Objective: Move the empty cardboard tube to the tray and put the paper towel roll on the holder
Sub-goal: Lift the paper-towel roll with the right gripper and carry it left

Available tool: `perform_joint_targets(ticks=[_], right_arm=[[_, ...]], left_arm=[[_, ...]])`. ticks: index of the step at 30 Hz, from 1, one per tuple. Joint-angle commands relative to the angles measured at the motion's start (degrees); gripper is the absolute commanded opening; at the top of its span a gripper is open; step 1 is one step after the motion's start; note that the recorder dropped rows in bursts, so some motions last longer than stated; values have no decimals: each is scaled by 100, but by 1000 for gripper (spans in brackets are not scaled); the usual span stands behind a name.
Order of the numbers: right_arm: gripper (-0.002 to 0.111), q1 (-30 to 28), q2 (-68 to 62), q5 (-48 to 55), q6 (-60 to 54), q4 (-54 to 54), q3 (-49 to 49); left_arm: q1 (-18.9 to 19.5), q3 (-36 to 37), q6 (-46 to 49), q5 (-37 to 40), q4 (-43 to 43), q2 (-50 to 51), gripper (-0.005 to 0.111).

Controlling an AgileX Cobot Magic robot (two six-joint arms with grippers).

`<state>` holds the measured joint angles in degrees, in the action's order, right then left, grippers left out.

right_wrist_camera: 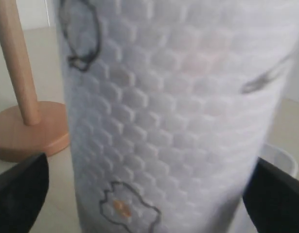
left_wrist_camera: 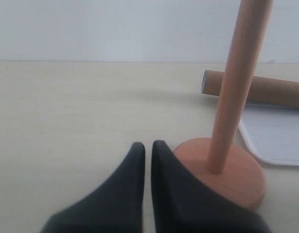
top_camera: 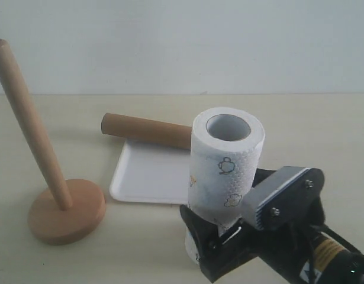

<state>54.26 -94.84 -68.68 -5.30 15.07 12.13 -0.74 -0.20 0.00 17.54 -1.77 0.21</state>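
Near tray (top_camera: 145, 173), right gripper open around tilted roll (top_camera: 226, 158), left gripper (left_wrist_camera: 148, 151) pressed together — may jam on holder (top_camera: 68, 208), tip it.

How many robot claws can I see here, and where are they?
2. The left gripper, closed and empty, sits low beside the round base of the holder. The right gripper is open around the paper towel roll, near the tray. No others show.
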Motion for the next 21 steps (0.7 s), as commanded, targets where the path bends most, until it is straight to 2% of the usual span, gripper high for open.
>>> perform_joint_targets(ticks=[1, 6, 8, 9, 10, 11, 12, 13, 17, 21], right_arm=[[105, 4, -401, -128, 95, -353, 450], [104, 4, -429, -128, -6, -270, 603], [97, 4, -429, -128, -6, -258, 603], [77, 4, -429, -128, 5, -258, 603], [63, 4, -429, -128, 61, -258, 603], [31, 4, -429, -128, 270, -213, 603], [12, 4, -429, -128, 401, -126, 603], [1, 4, -429, -128, 709, 103, 603], [1, 4, -366, -128, 831, 256, 614], [1, 4, 436, -128, 772, -8, 627]], left_arm=[[12, 20, 0, -4, 7, -21, 4], [12, 20, 0, -4, 7, -21, 4], [12, 20, 0, -4, 7, -21, 4], [12, 20, 0, -4, 7, -21, 4], [12, 20, 0, -4, 7, -21, 4], [12, 20, 0, -4, 7, -21, 4], [12, 20, 0, -4, 7, -21, 4], [12, 20, 0, -4, 7, -21, 4], [12, 20, 0, -4, 7, -21, 4], [12, 20, 0, -4, 7, -21, 4]])
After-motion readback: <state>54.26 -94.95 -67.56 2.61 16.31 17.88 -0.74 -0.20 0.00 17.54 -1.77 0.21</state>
